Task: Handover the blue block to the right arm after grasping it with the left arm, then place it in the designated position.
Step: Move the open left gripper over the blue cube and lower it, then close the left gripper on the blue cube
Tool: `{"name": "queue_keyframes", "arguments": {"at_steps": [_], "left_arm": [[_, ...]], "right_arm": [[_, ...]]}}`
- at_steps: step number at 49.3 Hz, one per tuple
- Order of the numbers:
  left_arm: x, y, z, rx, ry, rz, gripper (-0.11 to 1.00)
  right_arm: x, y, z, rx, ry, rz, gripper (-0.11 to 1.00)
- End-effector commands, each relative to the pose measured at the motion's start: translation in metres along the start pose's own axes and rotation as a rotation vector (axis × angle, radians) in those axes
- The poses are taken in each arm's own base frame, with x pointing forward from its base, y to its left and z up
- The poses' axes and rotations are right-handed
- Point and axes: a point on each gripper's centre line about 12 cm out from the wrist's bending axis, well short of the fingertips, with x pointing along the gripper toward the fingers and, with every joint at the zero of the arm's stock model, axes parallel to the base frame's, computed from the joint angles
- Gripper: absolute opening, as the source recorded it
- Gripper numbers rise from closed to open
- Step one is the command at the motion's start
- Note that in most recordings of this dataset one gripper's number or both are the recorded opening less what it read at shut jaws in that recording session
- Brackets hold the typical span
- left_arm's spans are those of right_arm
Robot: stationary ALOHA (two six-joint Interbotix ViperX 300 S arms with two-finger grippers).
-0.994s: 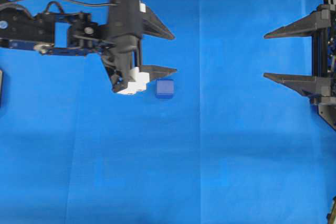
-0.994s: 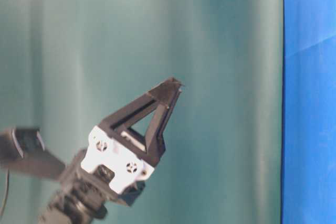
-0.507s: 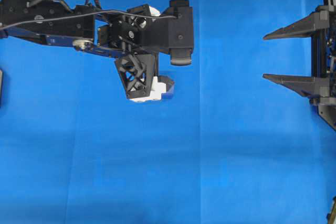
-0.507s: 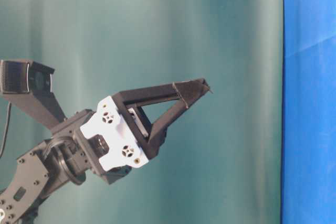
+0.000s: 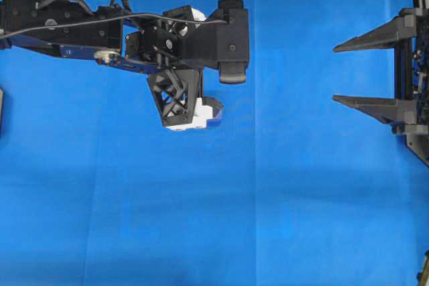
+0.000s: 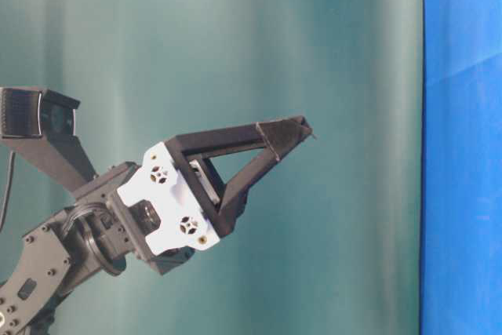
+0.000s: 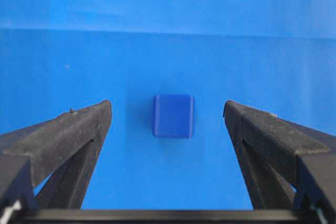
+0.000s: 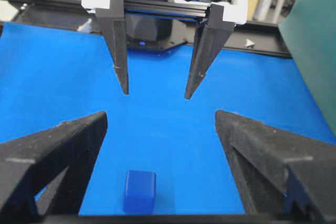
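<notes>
The blue block (image 7: 173, 116) lies on the blue cloth, centred between the spread fingers of my left gripper (image 7: 167, 109), touching neither. Seen from overhead, the left gripper (image 5: 201, 106) points down over the block (image 5: 214, 120), which peeks out beside the white finger mount. The right wrist view shows the left gripper (image 8: 156, 90) hanging well above the block (image 8: 139, 190), open and empty. My right gripper (image 5: 335, 72) waits at the right edge, open with nothing between its fingers (image 8: 84, 135). At table level, the left gripper (image 6: 302, 127) shows side-on against the green backdrop.
Blue cloth (image 5: 281, 205) covers the table. A green backdrop (image 8: 315, 35) stands along one side. The left arm's black links and cable (image 5: 60, 21) stretch across the upper left. A dark object (image 5: 1, 108) sits at the left edge.
The left arm has swung from lying beside the block to pointing down over it, and has hardly moved in the last half second. The right gripper and the block stayed put.
</notes>
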Motion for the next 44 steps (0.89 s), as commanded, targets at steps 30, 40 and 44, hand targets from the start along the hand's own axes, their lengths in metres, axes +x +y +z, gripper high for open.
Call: {"name": "queue_keyframes", "arguments": {"at_steps": [30, 40, 44], "left_arm": [[-0.0118, -0.0016, 0.0109, 0.001, -0.041, -0.001, 0.92], [-0.0105, -0.0023, 0.0089, 0.001, -0.035, -0.002, 0.92], [-0.0089, -0.0030, 0.0071, 0.002, -0.029, -0.003, 0.92]], "right_arm": [[0.0027, 0.0001, 0.0119, 0.000, -0.029, 0.000, 0.96], [0.0027, 0.0001, 0.0119, 0.000, -0.029, 0.000, 0.96], [0.0027, 0.0001, 0.0119, 0.000, -0.029, 0.000, 0.96]]}}
